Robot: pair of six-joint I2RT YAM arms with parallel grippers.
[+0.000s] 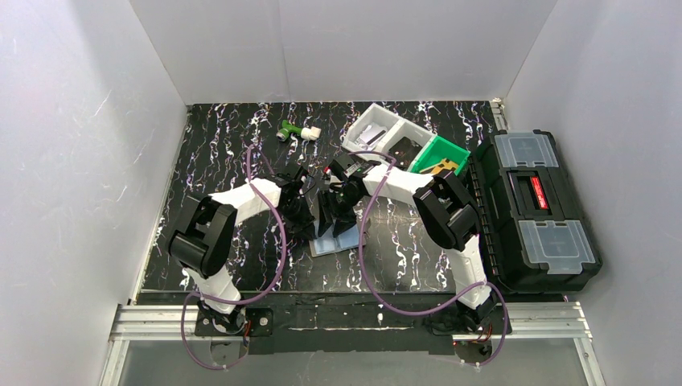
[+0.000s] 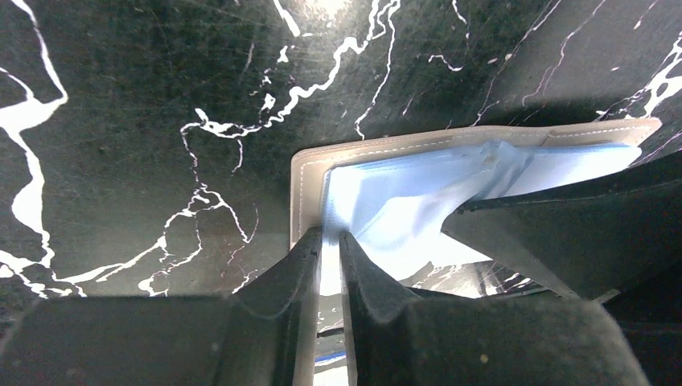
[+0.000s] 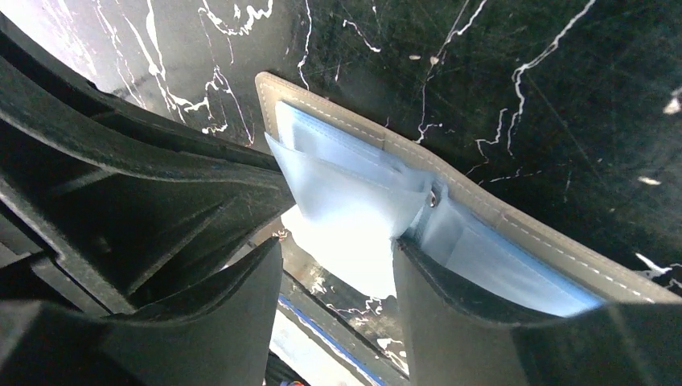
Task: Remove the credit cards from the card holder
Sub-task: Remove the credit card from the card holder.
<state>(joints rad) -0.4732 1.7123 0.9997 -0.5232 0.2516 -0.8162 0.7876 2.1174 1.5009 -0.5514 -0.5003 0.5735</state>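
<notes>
The card holder (image 2: 310,173), grey-edged with shiny light blue inner sleeves, hangs open above the table between both grippers. My left gripper (image 2: 330,235) is shut on its near edge. My right gripper (image 3: 336,245) is open. A loose sleeve (image 3: 354,201) of the card holder (image 3: 499,225) hangs between its fingers, and the right fingertip (image 3: 418,265) touches the sleeves. In the top view both grippers meet mid-table, the left (image 1: 308,205) and the right (image 1: 342,197), partly hiding the holder. Its light blue sleeves show just below them.
A white bin (image 1: 374,133) and a green bin (image 1: 441,157) stand at the back right. A black toolbox (image 1: 535,209) fills the right edge. A small green and white object (image 1: 293,130) lies at the back. White walls enclose the black marbled table (image 1: 217,153).
</notes>
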